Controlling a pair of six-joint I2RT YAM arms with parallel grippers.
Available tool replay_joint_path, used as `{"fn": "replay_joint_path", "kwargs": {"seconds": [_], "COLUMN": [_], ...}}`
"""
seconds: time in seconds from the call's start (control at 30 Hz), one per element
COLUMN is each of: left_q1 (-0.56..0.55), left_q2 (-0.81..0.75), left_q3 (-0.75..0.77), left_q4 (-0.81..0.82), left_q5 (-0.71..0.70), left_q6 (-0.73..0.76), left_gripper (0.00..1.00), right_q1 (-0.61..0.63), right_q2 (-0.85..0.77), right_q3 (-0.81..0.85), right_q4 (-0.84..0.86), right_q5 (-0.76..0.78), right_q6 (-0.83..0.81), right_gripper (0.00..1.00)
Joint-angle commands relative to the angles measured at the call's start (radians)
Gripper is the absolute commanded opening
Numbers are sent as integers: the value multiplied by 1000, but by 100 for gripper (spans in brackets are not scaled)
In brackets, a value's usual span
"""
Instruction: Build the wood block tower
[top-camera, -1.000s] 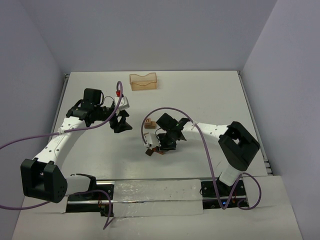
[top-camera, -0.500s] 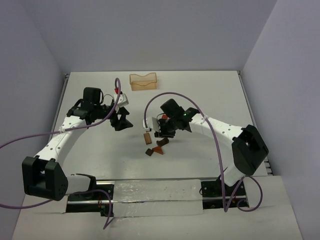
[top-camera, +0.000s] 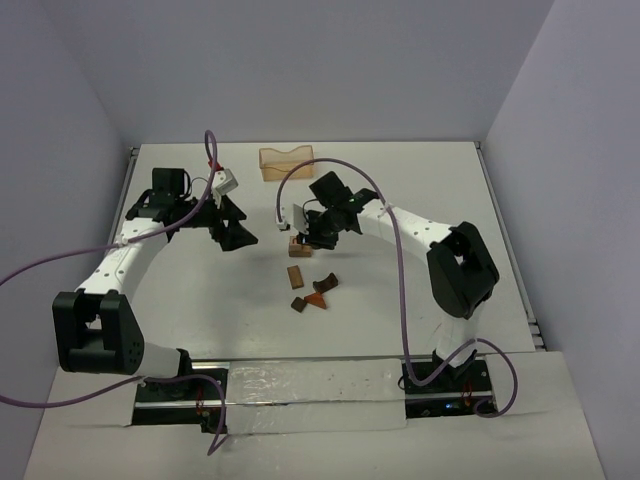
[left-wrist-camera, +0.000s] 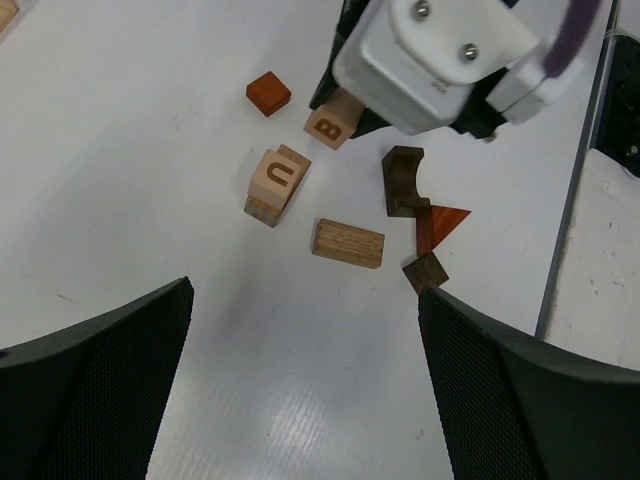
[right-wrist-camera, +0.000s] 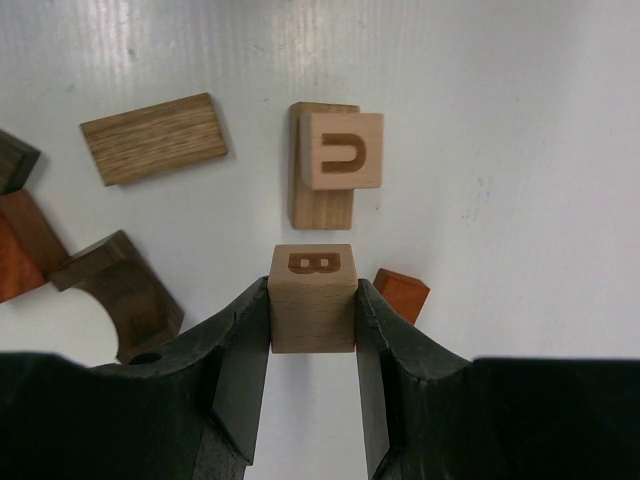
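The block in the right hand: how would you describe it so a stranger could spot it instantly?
On the white table, find the right arm's hand near the middle. It grips a pale cube stamped B. The similar pale cube stamped U sits free on a tan cuboid.

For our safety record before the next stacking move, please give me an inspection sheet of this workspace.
Surface: white table, no spill seen.
Job's things: B cube gripped; U cube on a tan cuboid; tan plank, dark arch block, red cube, red wedge, dark cube lying loose.
Clutter: orange translucent tray near the far edge.
Grippers: left gripper open, empty; right gripper shut on B cube.
Cables: purple cables loop from both arms.
Surroundings: pale walls.
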Motion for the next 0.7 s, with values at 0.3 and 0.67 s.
{"fn": "replay_joint_path", "kwargs": {"seconds": [0.3, 0.67], "left_q1": [12, 12], "left_q2": [8, 6], "left_q3": [38, 35], "left_q4": [54, 51], "left_q5": [48, 45], "left_q6": [-21, -15], "left_gripper": [99, 99], "right_q1": [1, 2], "right_q2": [86, 143], "right_q3": [126, 178], "right_q4": [-33, -47], "right_q5": [20, 38], "right_q6": [18, 41], "right_gripper": [20, 21]}}
